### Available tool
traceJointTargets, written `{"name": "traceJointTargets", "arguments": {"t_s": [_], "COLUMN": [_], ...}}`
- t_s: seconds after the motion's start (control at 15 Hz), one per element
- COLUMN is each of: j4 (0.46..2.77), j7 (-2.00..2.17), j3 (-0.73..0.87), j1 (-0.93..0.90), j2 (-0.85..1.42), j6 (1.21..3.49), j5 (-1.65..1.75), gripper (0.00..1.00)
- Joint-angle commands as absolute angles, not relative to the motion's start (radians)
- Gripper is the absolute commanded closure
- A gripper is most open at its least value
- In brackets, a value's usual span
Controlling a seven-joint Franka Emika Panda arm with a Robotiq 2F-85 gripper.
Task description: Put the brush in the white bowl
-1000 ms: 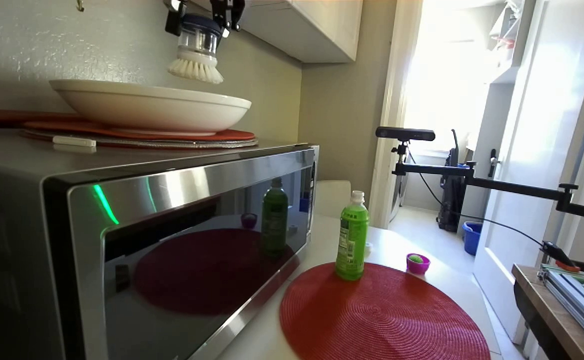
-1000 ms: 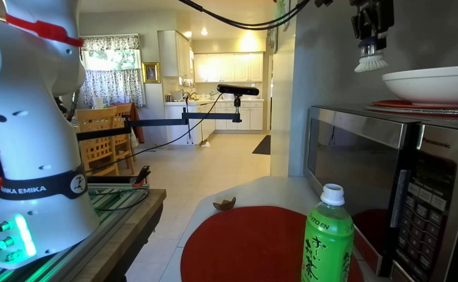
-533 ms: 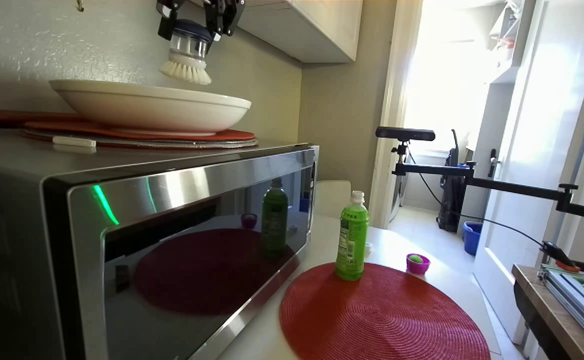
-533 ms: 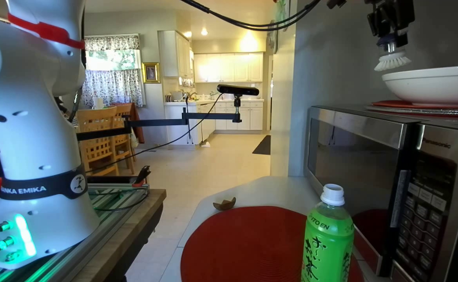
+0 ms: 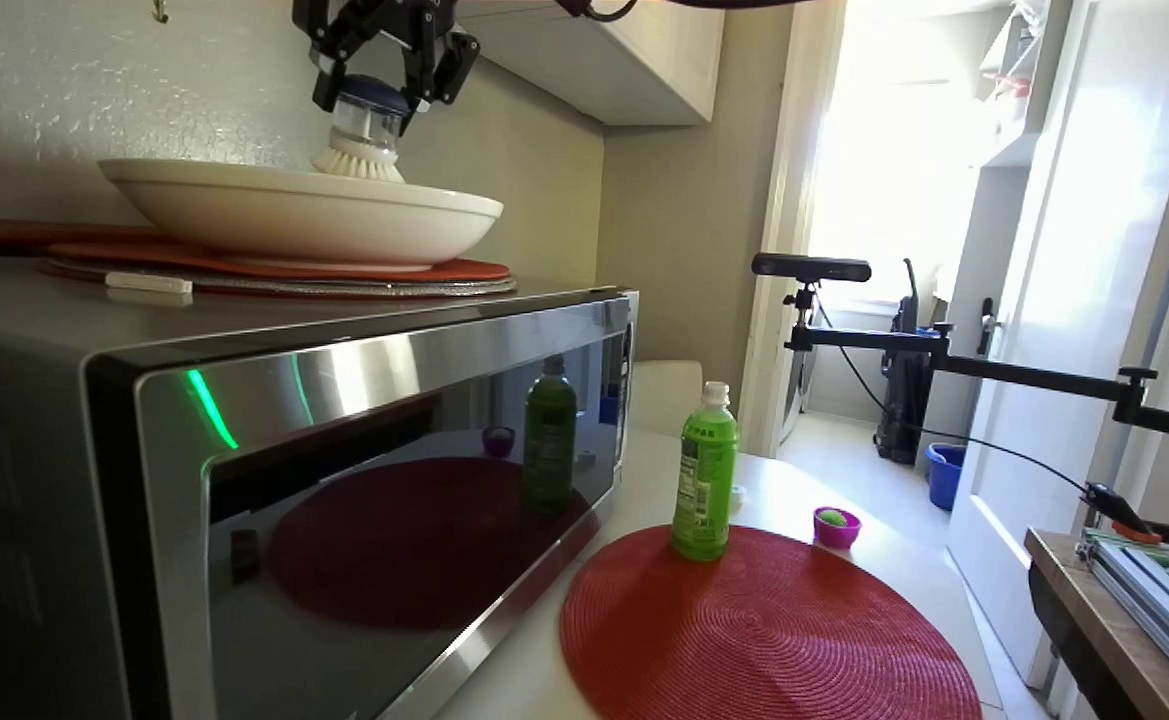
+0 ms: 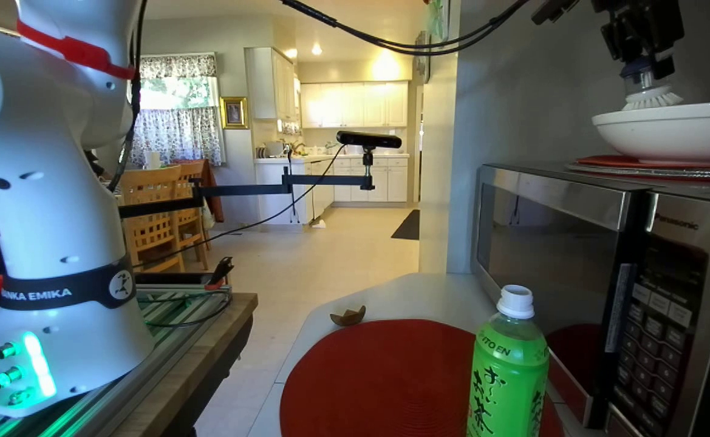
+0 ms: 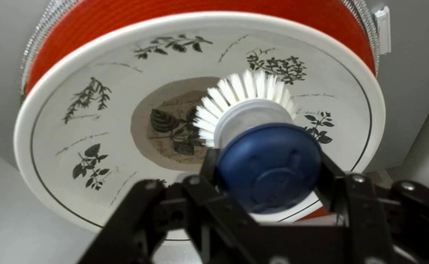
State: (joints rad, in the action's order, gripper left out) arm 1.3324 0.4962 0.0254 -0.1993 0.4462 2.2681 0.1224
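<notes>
Your gripper (image 7: 269, 168) is clamped on the brush (image 5: 368, 130), its fingers (image 7: 210, 165) pressed against opposite sides of the dark blue knob. You have it pointing downward and slightly aslant in both exterior views, so the brush hangs knob up and bristles down, leaning a little off vertical. Directly beneath is the white bowl (image 5: 304, 215). In your wrist view the brush lies over the bowl's leaf-patterned inside, right of its centre; in both exterior views the lower ends of the bristles come level with the near rim. You cannot tell whether the tips touch the bowl.

What joins the gripper to the rest of your arm (image 6: 57, 200) is cut off by the top of both exterior views. In an exterior view the arm's lower section rises upright at the left from a wood-edged bench (image 6: 218, 328), a red band round the part above, and black cables (image 6: 315, 14) sag across the top towards the gripper.

The bowl sits upright on red mats (image 5: 469, 270) on top of the microwave (image 5: 374, 380), and a small white piece (image 5: 149, 284) lies just beside them. Lower down, on the table (image 6: 391, 303), the green bottle (image 5: 706, 480) stands upright on the round red placemat (image 5: 774, 630), close to its edge, with a purple cup (image 5: 836, 530) just beside the placemat.
</notes>
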Motion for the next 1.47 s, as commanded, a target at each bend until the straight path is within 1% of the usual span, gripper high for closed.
{"name": "traceJointTargets", "arguments": {"t_s": [0.0,0.67,0.8,0.87,0.93,1.0,1.13,1.4], "j4": [1.303,1.322,1.323,1.324,1.327,1.328,1.331,1.345], "j7": [0.537,0.539,0.539,0.537,0.535,0.535,0.534,0.543], "j3": [0.051,0.089,0.093,0.094,0.095,0.096,0.100,0.104], "j1": [-0.207,-0.212,-0.214,-0.215,-0.215,-0.216,-0.219,-0.233], "j2": [0.487,0.544,0.549,0.549,0.547,0.547,0.543,0.517], "j6": [2.311,2.436,2.450,2.454,2.453,2.456,2.453,2.440], "j5": [0.144,0.137,0.140,0.141,0.140,0.140,0.141,0.150], "gripper": [0.63,0.63,0.58,0.48,0.22,0.12,0.01,0.00]}}
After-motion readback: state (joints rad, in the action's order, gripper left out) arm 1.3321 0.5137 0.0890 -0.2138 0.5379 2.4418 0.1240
